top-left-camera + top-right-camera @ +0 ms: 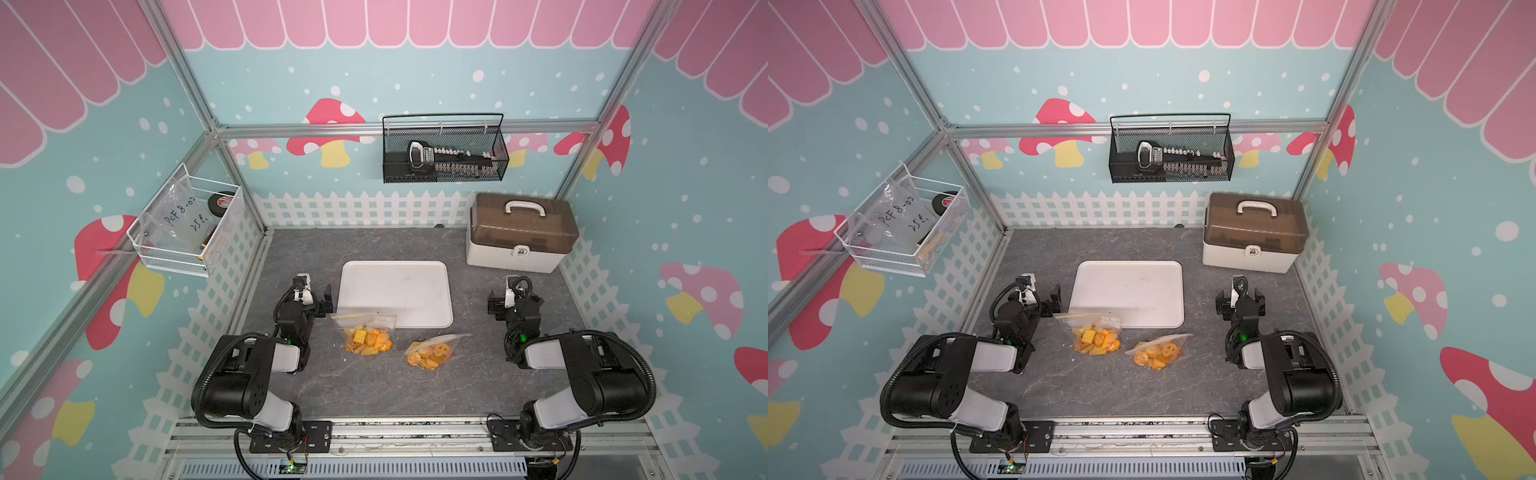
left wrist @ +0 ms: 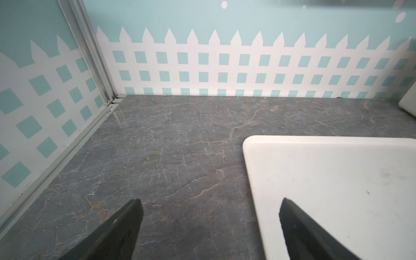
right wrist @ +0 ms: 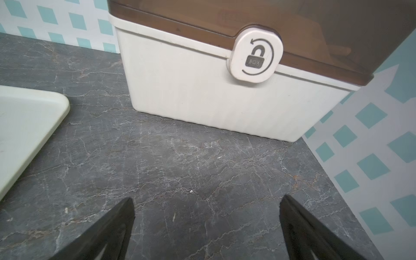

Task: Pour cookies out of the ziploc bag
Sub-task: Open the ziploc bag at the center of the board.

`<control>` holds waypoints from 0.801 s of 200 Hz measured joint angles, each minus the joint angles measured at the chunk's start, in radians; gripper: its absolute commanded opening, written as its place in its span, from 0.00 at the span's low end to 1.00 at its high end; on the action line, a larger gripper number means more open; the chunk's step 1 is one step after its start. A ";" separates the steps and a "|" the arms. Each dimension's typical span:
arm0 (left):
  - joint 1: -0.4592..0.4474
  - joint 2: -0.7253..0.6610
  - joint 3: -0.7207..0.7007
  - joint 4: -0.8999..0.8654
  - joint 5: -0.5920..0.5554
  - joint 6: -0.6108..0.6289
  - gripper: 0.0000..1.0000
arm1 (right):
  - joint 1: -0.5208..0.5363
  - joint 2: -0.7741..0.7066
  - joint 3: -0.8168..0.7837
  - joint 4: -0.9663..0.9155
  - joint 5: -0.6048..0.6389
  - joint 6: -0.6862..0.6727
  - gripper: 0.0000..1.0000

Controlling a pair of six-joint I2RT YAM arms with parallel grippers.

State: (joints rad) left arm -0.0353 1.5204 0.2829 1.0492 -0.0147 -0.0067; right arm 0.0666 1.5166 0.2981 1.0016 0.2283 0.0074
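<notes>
Orange cookies (image 1: 368, 343) are lying inside two ziploc bags (image 1: 432, 353) on the tabletop (image 1: 374, 386) in both top views, one bag overlapping the white tray (image 1: 395, 286). Left wrist view: left pincer (image 2: 211, 200) is gaping wide, empty. Right wrist view: right pincer (image 3: 207, 197) is gaping wide, empty.

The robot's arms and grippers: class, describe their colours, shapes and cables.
Both the left arm and right arm have black joint housings, pale grey link covers and looping black ribbed cable hoses. A green light glows near each wrist. The left gripper and right gripper have dark, tapering fingers.
</notes>
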 measured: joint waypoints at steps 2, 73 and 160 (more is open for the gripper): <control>0.000 0.000 0.000 0.000 0.000 0.000 0.99 | 0.000 0.000 0.000 0.000 0.000 0.000 0.99; 0.000 0.000 0.000 0.002 0.000 0.003 0.99 | 0.000 0.000 -0.002 0.003 -0.005 -0.004 0.99; -0.001 0.004 -0.038 0.087 0.000 0.011 0.99 | 0.000 0.000 -0.015 0.043 -0.007 -0.006 0.99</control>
State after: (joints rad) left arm -0.0360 1.5242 0.2451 1.1366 -0.0143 0.0044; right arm 0.0666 1.5166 0.2829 1.0451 0.2211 0.0010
